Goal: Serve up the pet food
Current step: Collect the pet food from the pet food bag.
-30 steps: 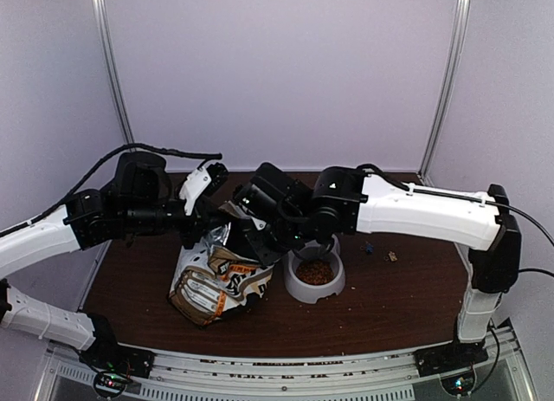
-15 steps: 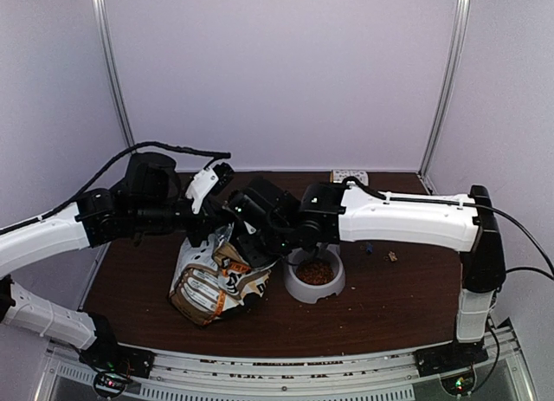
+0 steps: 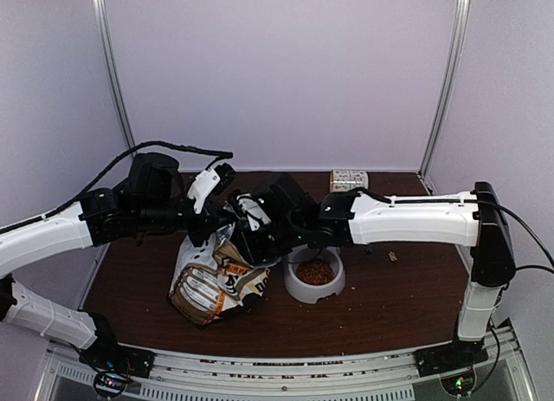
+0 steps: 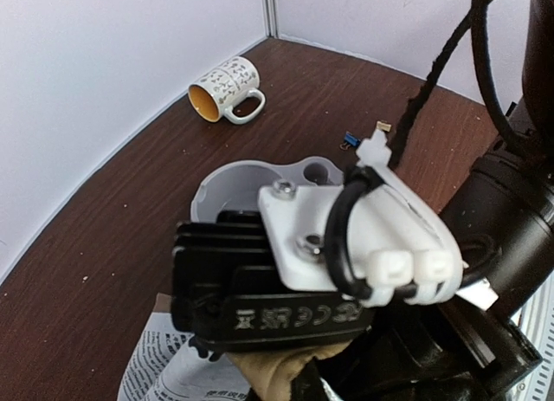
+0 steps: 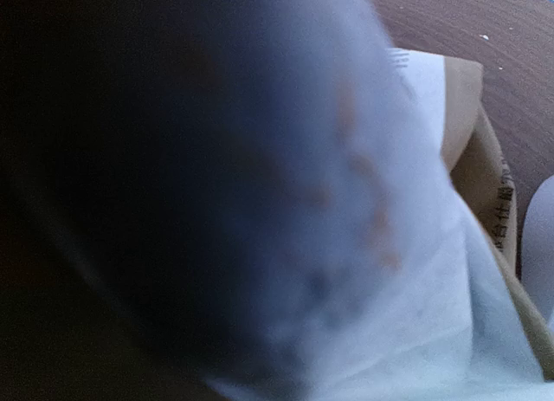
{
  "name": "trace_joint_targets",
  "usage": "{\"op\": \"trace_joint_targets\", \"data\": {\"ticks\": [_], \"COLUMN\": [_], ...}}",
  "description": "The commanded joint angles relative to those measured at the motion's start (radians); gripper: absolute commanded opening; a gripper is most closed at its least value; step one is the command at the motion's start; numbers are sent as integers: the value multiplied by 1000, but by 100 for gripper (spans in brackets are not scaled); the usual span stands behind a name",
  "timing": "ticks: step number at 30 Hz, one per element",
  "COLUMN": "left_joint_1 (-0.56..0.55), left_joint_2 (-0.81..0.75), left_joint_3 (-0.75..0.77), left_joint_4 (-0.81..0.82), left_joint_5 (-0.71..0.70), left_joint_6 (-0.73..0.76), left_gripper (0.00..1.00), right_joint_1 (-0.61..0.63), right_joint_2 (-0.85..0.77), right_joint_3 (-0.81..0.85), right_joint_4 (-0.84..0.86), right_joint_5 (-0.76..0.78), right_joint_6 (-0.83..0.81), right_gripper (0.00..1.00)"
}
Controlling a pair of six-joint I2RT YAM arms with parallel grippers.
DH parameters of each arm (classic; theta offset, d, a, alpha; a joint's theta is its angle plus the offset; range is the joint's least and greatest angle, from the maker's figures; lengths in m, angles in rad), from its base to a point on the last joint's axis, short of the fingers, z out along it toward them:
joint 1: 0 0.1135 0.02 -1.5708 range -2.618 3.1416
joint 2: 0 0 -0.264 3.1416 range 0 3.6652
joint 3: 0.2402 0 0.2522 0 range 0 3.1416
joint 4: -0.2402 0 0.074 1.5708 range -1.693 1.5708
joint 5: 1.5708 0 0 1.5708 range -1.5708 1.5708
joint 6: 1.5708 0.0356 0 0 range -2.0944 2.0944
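Beside crumbly kibble (image 3: 316, 271), left hand (image 3: 201, 231) and right hand (image 3: 251, 240) clamp the crinkled paper bag (image 3: 212, 284).

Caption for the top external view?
Left gripper and right gripper clamp the top of the paper bag, beside a grey bowl holding pet food.

Blurred white paper bag (image 5: 381, 271) close up, dark blur left, tan printed edge right, brown table (image 5: 493, 37) beyond
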Motion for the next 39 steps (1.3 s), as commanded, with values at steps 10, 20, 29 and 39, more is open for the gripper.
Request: {"op": "trace_joint_targets", "data": {"ticks": [10,20,29,39], "left_joint_1": [-26,-26,-26,-26], "left_joint_2": [1,3,13,7], "left_joint_3": [15,17,17,19], "left_joint_4": [43,41,41,39], "left_joint_5": [78,73,73,71], "left_joint_6": [-2,1,1,3], "left_gripper": [0,0,0,0], "right_joint_1": [16,24,34,33], "right_joint_2": [-76,48,39,-10], "right_joint_3": [-109,36,-42,-87], "right_joint_4": [115,-255,5,151], "right_joint_5": [-164,305,-69,-322], "right_joint_6": [-53,-103,-118,-95], "right_gripper": [0,0,0,0]}}
